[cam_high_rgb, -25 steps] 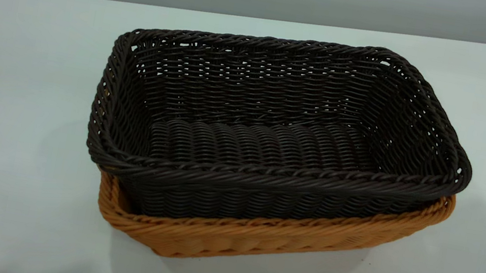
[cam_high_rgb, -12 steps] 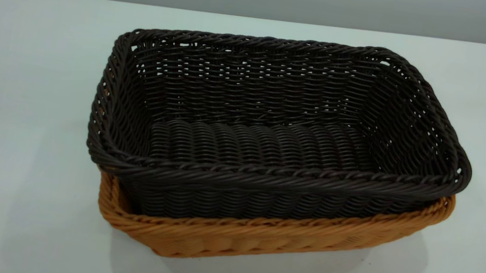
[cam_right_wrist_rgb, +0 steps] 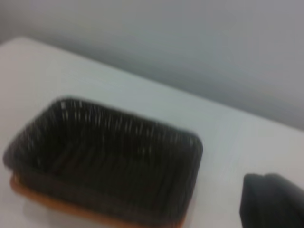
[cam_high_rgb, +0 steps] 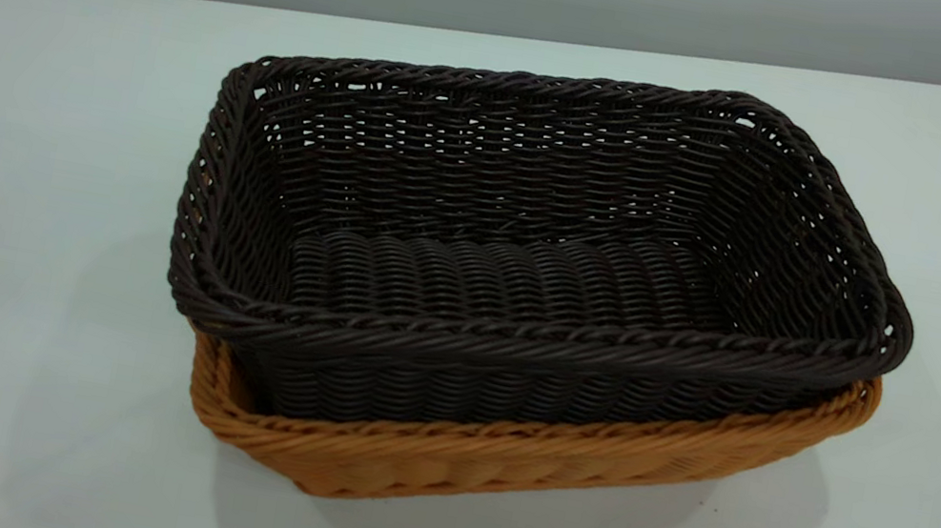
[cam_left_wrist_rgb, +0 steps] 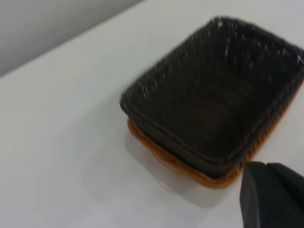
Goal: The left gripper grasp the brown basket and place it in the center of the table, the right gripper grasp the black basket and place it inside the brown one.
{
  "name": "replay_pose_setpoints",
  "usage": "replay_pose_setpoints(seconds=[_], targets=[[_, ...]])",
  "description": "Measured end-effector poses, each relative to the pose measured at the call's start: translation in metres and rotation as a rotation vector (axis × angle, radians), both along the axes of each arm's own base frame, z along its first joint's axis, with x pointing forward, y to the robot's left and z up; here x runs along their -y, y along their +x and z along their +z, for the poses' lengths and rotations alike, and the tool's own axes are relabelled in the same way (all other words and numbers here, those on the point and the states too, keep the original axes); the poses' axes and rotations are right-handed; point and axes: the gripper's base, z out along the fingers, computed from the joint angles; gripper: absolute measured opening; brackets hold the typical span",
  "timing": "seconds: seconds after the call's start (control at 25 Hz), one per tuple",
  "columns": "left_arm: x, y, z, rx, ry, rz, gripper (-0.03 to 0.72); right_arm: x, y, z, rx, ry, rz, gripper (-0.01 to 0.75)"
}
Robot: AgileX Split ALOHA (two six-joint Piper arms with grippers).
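- We see the black basket (cam_high_rgb: 532, 246), a rectangular piece of very dark woven wicker with a braided rim and a ribbed floor, nested inside the brown basket (cam_high_rgb: 493, 466).
- The brown basket is orange-tan wicker of the same rectangular shape; only its braided rim and lower wall show beneath the dark one, along the near long side and both near corners.
- Both stand near the middle of the table (cam_high_rgb: 13, 222), a plain white, slightly glossy top that carries their soft shadow.
- From the left wrist we see a dark bulky piece of the left gripper (cam_left_wrist_rgb: 271, 195) apart from the stacked baskets; we cannot tell how its jaws stand.
- The right gripper (cam_right_wrist_rgb: 270, 202) likewise shows as a dark mass clear of the baskets, jaws not readable.
- Against the earlier exterior frames, the baskets have not moved; the table shadows have shifted.
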Motion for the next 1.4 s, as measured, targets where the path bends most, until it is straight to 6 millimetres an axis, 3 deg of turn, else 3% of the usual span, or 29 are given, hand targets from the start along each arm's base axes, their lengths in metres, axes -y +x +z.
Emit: replay_pose_setpoints(seconds=[0.28,0.6,1.12,1.4], targets=[[-0.005,-0.011,-0.021,-0.053,-0.022,-0.018,0.021,0.009,-0.036,-0.045,-0.074,0.035,-0.020,0.000],[-0.016,-0.023,-0.029,-0.054,-0.024,-0.016,0.021,0.009,-0.032,-0.077,-0.170,0.011,-0.035,0.000],[-0.040,-0.048,-0.040,-0.122,0.048,-0.008,0.021,0.009,-0.031,-0.075,-0.155,0.022,-0.034,0.000],[-0.051,-0.061,-0.042,-0.064,-0.033,0.000,0.021,0.008,-0.031,-0.076,-0.158,0.026,-0.030,0.000]])
